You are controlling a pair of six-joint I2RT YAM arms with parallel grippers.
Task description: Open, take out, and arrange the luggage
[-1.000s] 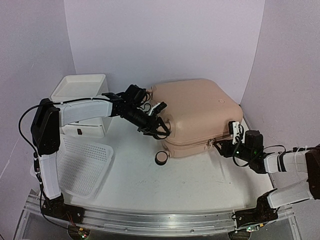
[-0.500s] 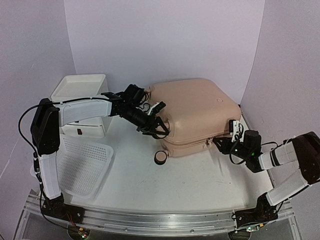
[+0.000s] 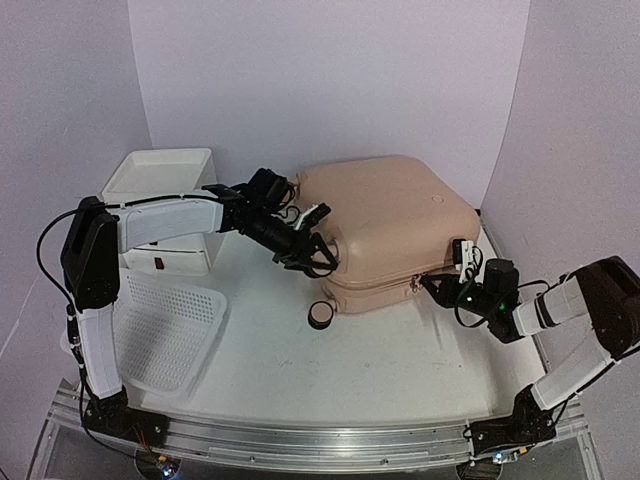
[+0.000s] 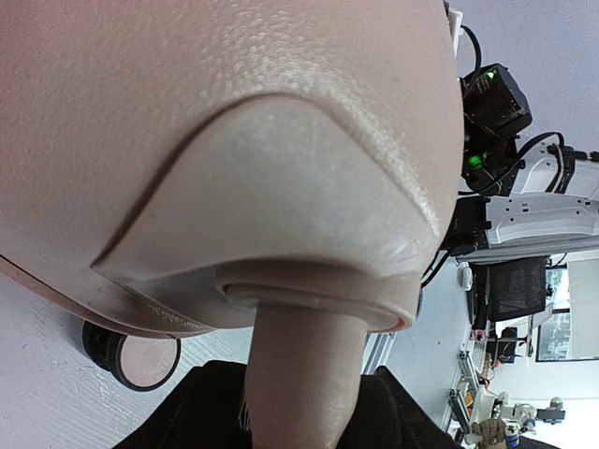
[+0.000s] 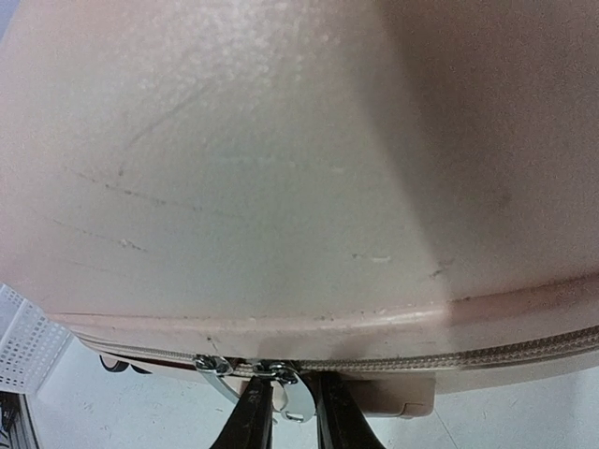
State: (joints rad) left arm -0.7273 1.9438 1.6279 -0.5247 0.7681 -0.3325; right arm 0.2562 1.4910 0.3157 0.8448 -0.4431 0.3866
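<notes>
The task has barely begun: the luggage (image 3: 385,225) lies flat on its broad side on the surface (image 3: 380,370), both shells together and the zipper (image 5: 487,355) drawn shut along every stretch of seam that shows. Nothing has been taken out, and no contents can be seen. At the luggage's near right corner the right gripper (image 3: 432,285) is at the seam. Its fingers (image 5: 253,416) stand narrow on either side of the metal zipper pulls (image 5: 281,379), but the wrist view does not settle whether a pull is actually pinched. At the luggage's near left corner the left gripper (image 3: 312,255) appears clamped around a short pink stub (image 4: 304,374) under the shell, judging by the dark fingers flanking it, probably to steady the case. A caster wheel (image 3: 321,316) sits just in front of that same corner. Left to do, I judge: run the zipper round, lift the lid, unpack, then arrange, perhaps using the white drawer unit (image 3: 160,180) and the mesh basket (image 3: 170,330) to the luggage's left.
</notes>
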